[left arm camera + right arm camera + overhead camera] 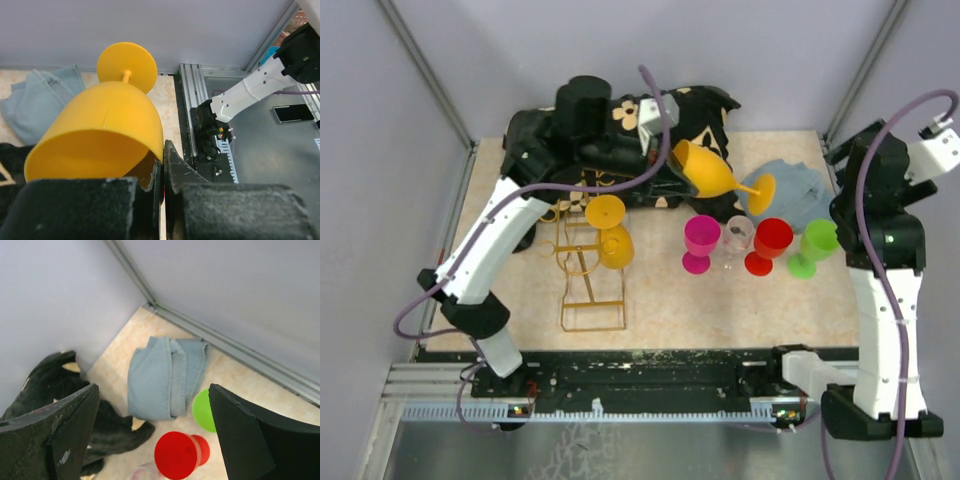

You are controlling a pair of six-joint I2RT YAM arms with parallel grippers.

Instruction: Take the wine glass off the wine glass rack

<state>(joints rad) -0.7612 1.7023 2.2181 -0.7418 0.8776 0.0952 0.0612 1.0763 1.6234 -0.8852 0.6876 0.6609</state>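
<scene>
From above, the left gripper [670, 168] is closed on the rim of the yellow wine glass [705, 170] and holds it off the desk [670, 310]. The glass lies almost on its side, mouth at the gripper. Its long axis runs off to the gripper's right, with the foot over the blue denim cloth [798, 190]. The gold wine glass rack [582, 300] stands upright, nearer the arm bases than this gripper and well apart from the held glass. A second yellow glass [615, 245] rests in its rails.

In the left wrist view, the bowl wall is pinched between the fingers [172, 170]. The stem and foot point straight ahead of the gripper.

In the right wrist view, the right gripper [153, 387] is spread wide and holds nothing. The denim, a red glass [175, 455] and a green glass [205, 410] lie beyond its fingers.
</scene>
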